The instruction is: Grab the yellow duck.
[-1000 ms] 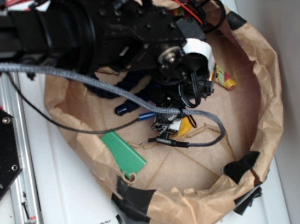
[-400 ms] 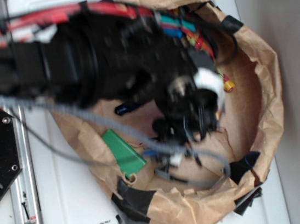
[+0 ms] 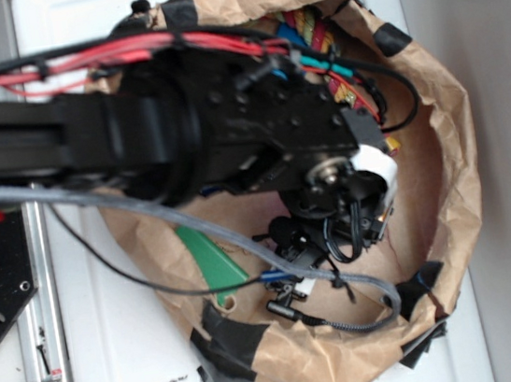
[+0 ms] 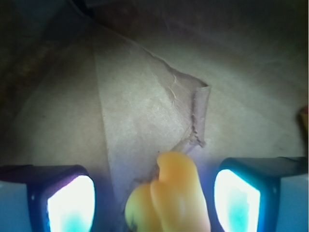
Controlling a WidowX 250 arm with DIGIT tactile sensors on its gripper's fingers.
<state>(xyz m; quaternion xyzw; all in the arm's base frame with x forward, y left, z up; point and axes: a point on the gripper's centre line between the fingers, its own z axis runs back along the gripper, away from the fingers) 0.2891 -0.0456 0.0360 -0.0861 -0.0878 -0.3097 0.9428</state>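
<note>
2 glowing fingers (image 4: pixel 72 203) of the gripper (image 4: pixel 153 203) stand spread at the wrist frame's bottom corners, with the yellow duck (image 4: pixel 169 198) centred between them (touching neither), resting on the brown paper bag (image 4: pixel 140 111), long axis running up-frame; closing should catch it.

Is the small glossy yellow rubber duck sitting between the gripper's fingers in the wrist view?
Yes, the yellow rubber duck sits between both fingers, gaps either side.

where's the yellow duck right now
In the wrist view the yellow duck sits at bottom centre on the brown paper, between the two gripper fingers with a gap on each side. In the exterior view the arm hides it.
</note>
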